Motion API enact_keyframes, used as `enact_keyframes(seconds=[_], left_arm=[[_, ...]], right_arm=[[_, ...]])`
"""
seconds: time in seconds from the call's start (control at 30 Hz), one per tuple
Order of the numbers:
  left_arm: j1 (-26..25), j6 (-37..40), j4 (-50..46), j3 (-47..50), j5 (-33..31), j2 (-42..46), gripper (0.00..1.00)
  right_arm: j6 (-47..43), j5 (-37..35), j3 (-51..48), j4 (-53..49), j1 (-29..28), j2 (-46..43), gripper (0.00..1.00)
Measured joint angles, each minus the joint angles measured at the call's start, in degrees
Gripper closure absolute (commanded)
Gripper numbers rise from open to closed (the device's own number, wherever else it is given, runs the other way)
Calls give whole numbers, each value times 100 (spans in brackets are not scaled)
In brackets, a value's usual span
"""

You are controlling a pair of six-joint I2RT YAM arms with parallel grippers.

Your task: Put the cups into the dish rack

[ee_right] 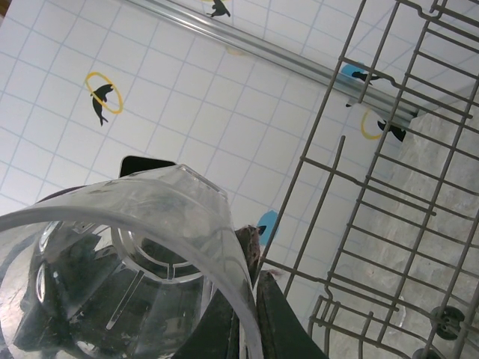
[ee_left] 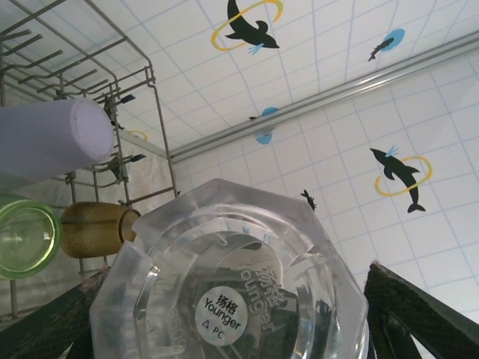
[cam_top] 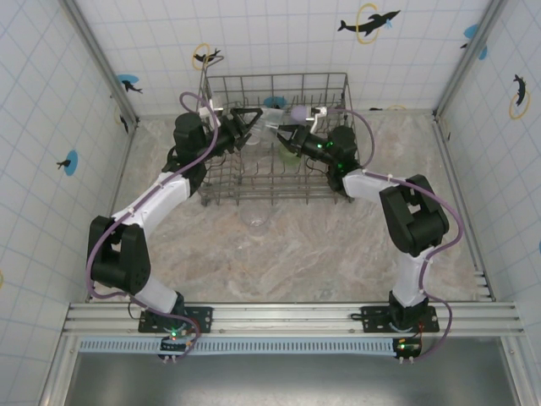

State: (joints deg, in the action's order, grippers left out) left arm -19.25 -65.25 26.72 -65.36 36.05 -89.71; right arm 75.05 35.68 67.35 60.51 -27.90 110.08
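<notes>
Clear faceted plastic cup (ee_left: 232,292) is held sideways above the grey wire dish rack (cam_top: 279,83), base pointing at left gripper (ee_left: 236,321), mouth at right gripper (ee_right: 239,292). Right jaws are pinching its rim wall, left jaws are standing wide around the base, grip unclear

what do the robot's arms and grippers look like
Both arms match: the left arm and right arm have white links, bulky black joints and a purple cable looping alongside. The left gripper and right gripper are black, with dark textured fingers. A green light glows at the left base.
</notes>
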Motion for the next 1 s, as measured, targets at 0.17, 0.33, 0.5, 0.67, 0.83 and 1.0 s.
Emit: enact_keyframes(seconds=[0.17,0.33,0.5,0.67,0.83,1.0], left_arm=[[17,-409,262,11,-4,0,45],[26,-535,472,98,-4,2,69],[35,-546,562,195,-17,26,99],[37,-223,437,201,55,35,100],[-24,367,-302,-50,109,33,100],[50,1032,-1005,-584,57,33,100]], right_arm=[[57,-7,0,146,-24,37,100],[101,-7,2,238,-31,61,100],[72,7,2,190,-46,66,90],[-83,4,105,-140,-68,66,74],[-400,31,120,-612,-92,20,58],[-737,46,-83,-1071,-9,-337,43]])
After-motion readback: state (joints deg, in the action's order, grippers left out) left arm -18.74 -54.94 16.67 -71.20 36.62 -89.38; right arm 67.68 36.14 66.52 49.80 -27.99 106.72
